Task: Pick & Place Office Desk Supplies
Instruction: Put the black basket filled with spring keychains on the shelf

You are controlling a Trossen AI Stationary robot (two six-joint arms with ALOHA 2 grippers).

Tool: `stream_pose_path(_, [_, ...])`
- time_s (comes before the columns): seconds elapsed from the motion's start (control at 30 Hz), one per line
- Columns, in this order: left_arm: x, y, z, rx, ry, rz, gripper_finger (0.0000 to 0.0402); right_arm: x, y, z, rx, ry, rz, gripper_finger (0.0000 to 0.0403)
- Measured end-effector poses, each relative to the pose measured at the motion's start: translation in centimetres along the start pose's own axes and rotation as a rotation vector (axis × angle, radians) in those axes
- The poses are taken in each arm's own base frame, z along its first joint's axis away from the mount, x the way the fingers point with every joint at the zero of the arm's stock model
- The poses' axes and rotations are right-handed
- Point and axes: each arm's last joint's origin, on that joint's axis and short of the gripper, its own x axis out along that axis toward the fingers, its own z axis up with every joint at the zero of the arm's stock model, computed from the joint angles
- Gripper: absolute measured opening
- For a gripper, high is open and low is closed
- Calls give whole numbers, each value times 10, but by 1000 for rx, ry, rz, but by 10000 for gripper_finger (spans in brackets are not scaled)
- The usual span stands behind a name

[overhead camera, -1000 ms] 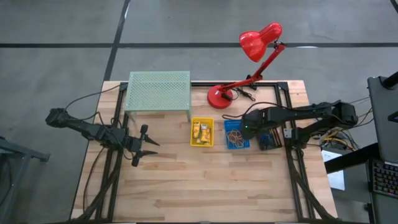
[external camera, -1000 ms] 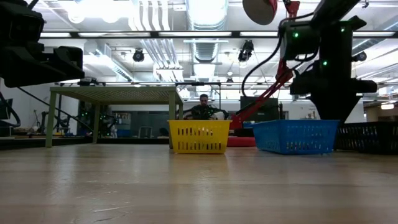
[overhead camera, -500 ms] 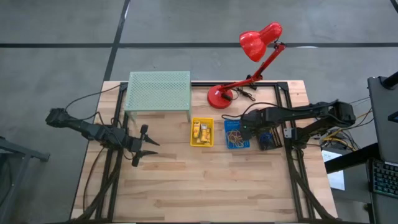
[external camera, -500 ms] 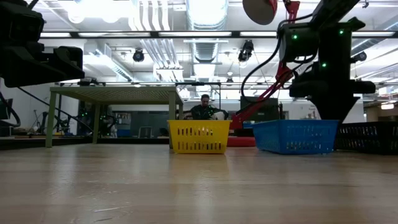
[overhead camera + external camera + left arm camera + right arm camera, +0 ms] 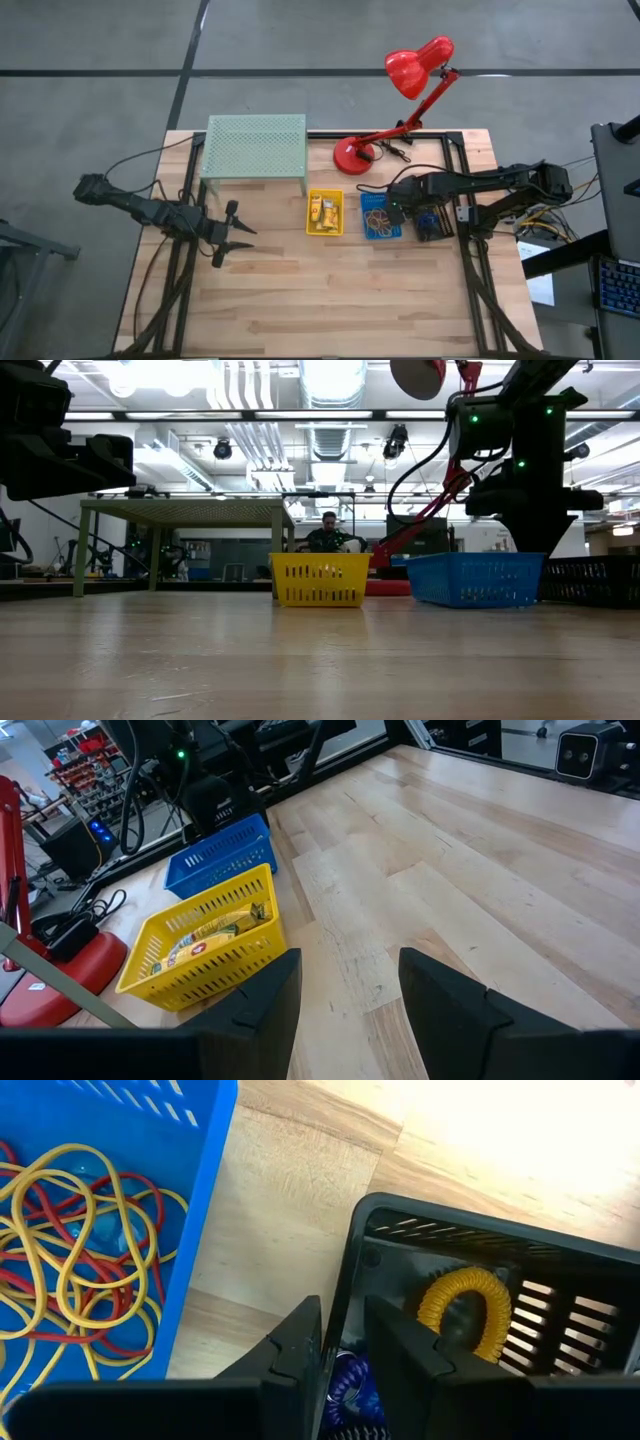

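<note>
Right gripper (image 5: 343, 1342) fingers narrowly apart over black basket (image 5: 480, 1240) rim, purple coil (image 5: 352, 1380) between; left gripper (image 5: 343, 982) open, idle at 9 o'clock.

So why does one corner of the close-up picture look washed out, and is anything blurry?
In the right wrist view, glare bleaches the wooden table to near white beyond the black basket. That arm's own fingers show soft, being so close. In the low view, ceiling lights blow out, leaving the arms as dark silhouettes.

red desk lamp (image 5: 400, 95) back right; green mesh shelf (image 5: 255, 146) back left; wooden table (image 5: 330, 290)
</note>
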Motion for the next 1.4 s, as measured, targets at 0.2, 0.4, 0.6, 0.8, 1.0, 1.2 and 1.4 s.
stream_pose_path(0.2, [0,0,0,0,0,0,173,0,0,0,0,0,0,75])
stream_pose_path(0.4, [0,0,0,0,0,0,173,0,0,0,1,-2,3,75])
stream_pose_path(0.6, [0,0,0,0,0,0,173,-5,-1,0,3,0,19,78])
stream_pose_path(0.8, [0,0,0,0,0,0,173,-39,-5,5,-9,-30,53,97])
stream_pose_path(1.0, [0,0,0,0,1,0,173,-74,-14,10,8,-78,-8,113])
stream_pose_path(1.2, [0,0,0,0,1,1,173,-88,-19,5,24,-67,-54,116])
stream_pose_path(1.4, [0,0,0,0,0,1,173,-80,-33,-6,101,2,-133,116])
